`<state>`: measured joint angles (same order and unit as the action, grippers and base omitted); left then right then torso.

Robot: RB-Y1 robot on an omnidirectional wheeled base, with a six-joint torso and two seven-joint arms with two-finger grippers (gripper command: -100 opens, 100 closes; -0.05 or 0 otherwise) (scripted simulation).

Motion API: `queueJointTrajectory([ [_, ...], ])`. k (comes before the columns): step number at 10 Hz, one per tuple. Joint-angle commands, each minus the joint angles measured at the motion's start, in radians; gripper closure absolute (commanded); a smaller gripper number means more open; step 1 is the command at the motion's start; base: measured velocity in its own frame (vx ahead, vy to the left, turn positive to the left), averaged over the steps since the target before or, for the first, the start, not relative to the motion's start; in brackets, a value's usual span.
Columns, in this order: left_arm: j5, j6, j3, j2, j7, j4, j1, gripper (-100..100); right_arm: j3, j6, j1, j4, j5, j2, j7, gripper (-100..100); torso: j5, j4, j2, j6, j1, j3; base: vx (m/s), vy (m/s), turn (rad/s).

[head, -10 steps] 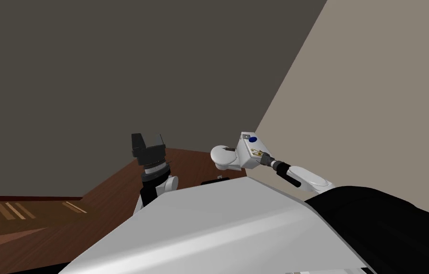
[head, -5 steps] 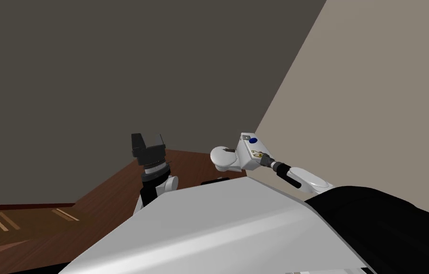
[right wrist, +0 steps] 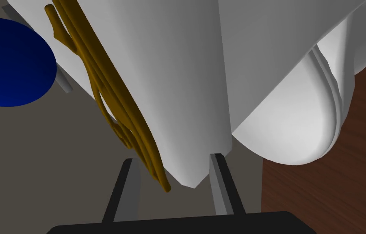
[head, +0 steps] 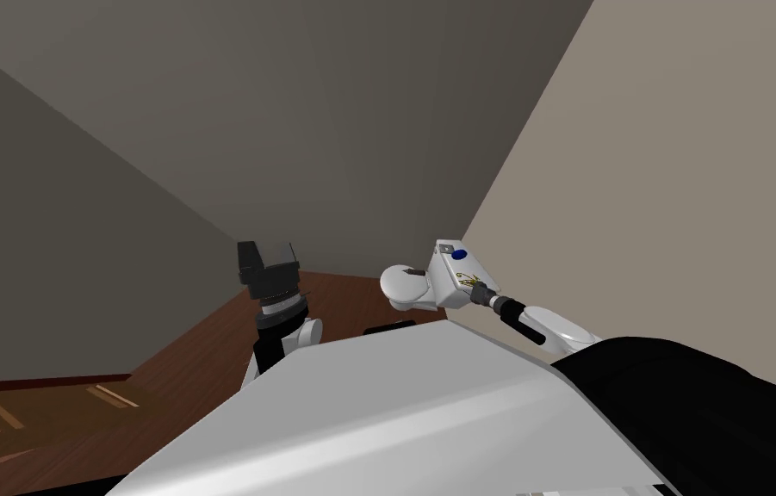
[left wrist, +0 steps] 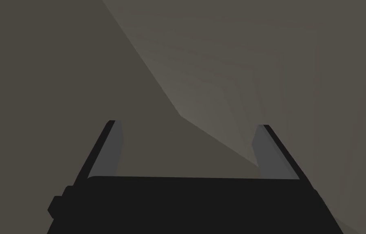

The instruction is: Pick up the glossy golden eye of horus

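Stands close to white toilet [head: 406, 284] in a corner between grey wall [head: 291, 129] and beige wall [head: 679, 172], on dark wood floor [head: 205, 344]; reaches right arm across to the tank [right wrist: 186, 81].

Finds golden eye of horus [right wrist: 113, 93] lying flat on the tank's top face, glossy, seen edge-on in right wrist view; blue disc [right wrist: 7, 65] near it on the same top, not touching it.

Sets right gripper [right wrist: 172, 158] at the tank's end corner; 2 fingers drawn in, clearly narrower than the left's spread; takes in the eye's near tip and the tank's corner between them; leaves a visible gap between 1 finger and the eye; other finger at the tank's edge, contact there cannot be told; no hold on the eye visible.

Shows rounded bowl [right wrist: 299, 130] beside the tank, above the floor.

Holds left gripper [left wrist: 190, 150] raised on the left side, well apart from the toilet; 2 fingers spread wide, nothing between them.
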<state>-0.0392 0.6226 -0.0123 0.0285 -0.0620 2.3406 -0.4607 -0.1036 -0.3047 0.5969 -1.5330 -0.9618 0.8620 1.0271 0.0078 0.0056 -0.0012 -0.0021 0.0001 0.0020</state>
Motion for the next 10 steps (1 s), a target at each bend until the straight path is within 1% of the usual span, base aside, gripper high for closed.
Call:
queueJointTrajectory([
  [1, 0.000, 0.000, 0.000, 0.000, 0.000, 0.000, 0.000, 0, 0.000, 0.000, 0.000, 0.000, 0.000, 0.000, 0.000, 100, 0.000, 0.000, 0.000, 0.000, 0.000, 0.000, -0.009, 0.008, -0.013],
  [3, 0.000, 0.000, 0.000, 0.000, 0.000, 0.000, 0.000, 0, 0.001, -0.001, 0.001, 0.000, 0.000, 0.000, 0.000, 100, 0.000, 0.000, -0.002, -0.001, -0.002, -0.001, 0.000, 0.000, 0.000],
  [4, 0.000, 0.000, 0.000, 0.000, 0.000, 0.000, 0.000, 0, 0.001, -0.001, 0.001, 0.000, 0.000, 0.000, 0.000, 0, -0.001, 0.000, -0.003, -0.001, -0.002, -0.001, 0.000, 0.000, 0.000],
  [5, 0.000, 0.000, 0.000, 0.000, 0.000, 0.000, 0.000, 0, -0.011, 0.020, -0.010, -0.011, -0.019, 0.017, -0.036, 100, -0.001, 0.000, -0.003, -0.001, -0.002, -0.002, -0.080, -0.006, 0.076],
  [6, 0.000, 0.000, 0.000, 0.000, 0.000, 0.000, 0.000, 0, -0.010, 0.024, -0.010, -0.014, -0.025, 0.021, -0.048, 100, 0.001, 0.002, -0.001, -0.003, -0.003, 0.000, -0.109, -0.009, 0.068],
  [7, 0.000, 0.000, 0.000, 0.000, 0.000, 0.000, 0.000, 0, -0.008, 0.033, -0.010, -0.021, -0.038, 0.030, -0.071, 100, 0.002, 0.003, 0.000, -0.003, -0.003, 0.002, -0.078, -0.006, 0.049],
  [8, 0.000, 0.000, 0.000, 0.000, 0.000, 0.000, 0.000, 0, -0.006, 0.042, -0.010, -0.027, -0.050, 0.038, -0.094, 100, 0.002, 0.003, -0.001, -0.003, -0.004, 0.001, -0.076, -0.003, 0.040],
  [9, 0.000, 0.000, 0.000, 0.000, 0.000, 0.000, 0.000, 0, -0.005, 0.047, -0.010, -0.030, -0.056, 0.042, -0.106, 100, 0.002, 0.003, -0.001, -0.003, -0.004, 0.001, -0.074, -0.013, 0.023],
  [10, 0.000, 0.000, 0.000, 0.000, 0.000, 0.000, 0.000, 0, -0.008, 0.040, -0.011, -0.025, -0.051, 0.037, -0.092, 100, 0.002, 0.003, -0.001, -0.003, -0.004, 0.001, -0.031, -0.008, 0.004],
])
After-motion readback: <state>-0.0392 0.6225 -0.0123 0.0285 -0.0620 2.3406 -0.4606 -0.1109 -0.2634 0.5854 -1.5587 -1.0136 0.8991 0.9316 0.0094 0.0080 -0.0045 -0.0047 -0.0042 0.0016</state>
